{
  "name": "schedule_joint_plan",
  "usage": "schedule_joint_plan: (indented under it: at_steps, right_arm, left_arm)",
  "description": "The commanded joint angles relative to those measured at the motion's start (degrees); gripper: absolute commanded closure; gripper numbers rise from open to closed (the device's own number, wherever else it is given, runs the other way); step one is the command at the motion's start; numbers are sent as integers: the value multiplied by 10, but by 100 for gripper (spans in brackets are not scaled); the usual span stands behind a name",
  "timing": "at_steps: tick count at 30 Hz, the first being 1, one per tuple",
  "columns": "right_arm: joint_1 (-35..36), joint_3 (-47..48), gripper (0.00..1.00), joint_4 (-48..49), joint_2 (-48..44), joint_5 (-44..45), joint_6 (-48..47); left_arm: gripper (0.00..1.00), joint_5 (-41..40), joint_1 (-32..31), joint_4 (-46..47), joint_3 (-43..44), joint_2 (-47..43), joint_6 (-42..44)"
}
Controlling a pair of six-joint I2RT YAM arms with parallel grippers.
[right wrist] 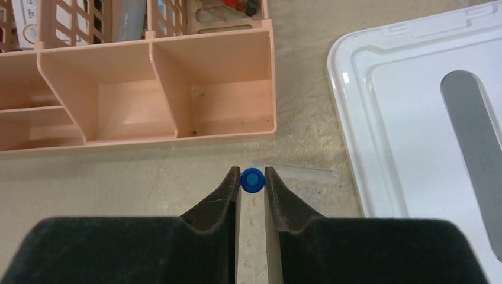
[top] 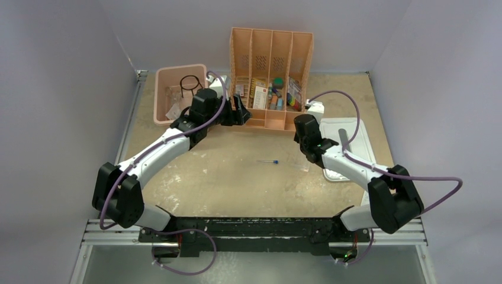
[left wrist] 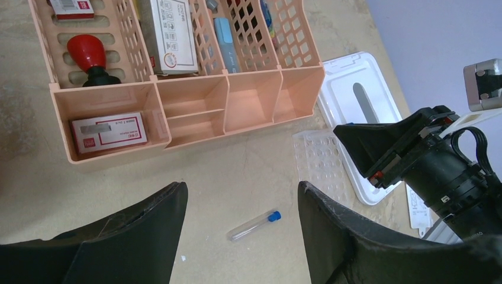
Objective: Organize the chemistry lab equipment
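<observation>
currently the right gripper (right wrist: 252,177) is closed on one thin blue-capped tube (right wrist: 252,181), pinched between both fingertips. in the right wrist view only the round blue cap shows, end on, so i judge that the long axis of the tube runs along the fingers and away from the camera, down toward the tabletop (right wrist: 148,177), with the cap at the upper end. just below and a little to the right of the cap lies the clear plastic tube rack (right wrist: 299,180). it is flat on the tabletop, just off the near right corner of the orange divider tray (right wrist: 177,133), beside the white lid (right wrist: 402,106); whether it touches the lid i cannot tell. this relation is the one that matters: the tube already points down at the rack, so the next move probably needs only a small sideways correction over a hole and then a straight descent. the holes are faint in the clear plastic, so a miss is possible. the left gripper (left wrist: 241,189) is wide open and holds nothing, hanging in front of the same tray. a second blue-capped tube (left wrist: 254,225) lies on its side on the tabletop, framed between its fingers, with the cap end turned toward the rack. the left arm is the free one for it.
</observation>
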Motion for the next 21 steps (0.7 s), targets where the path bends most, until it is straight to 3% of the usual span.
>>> schedule_joint_plan:
  at_steps: [1,21]
  right_arm:
    - [1,-12,84,51,7,-6,-18]
    - [0,-11,85,9,-51,-6,-28]
  left_arm:
    - [33,8,1,3,31,0,3]
    - [33,-5,1,-7,33,-3,-4]
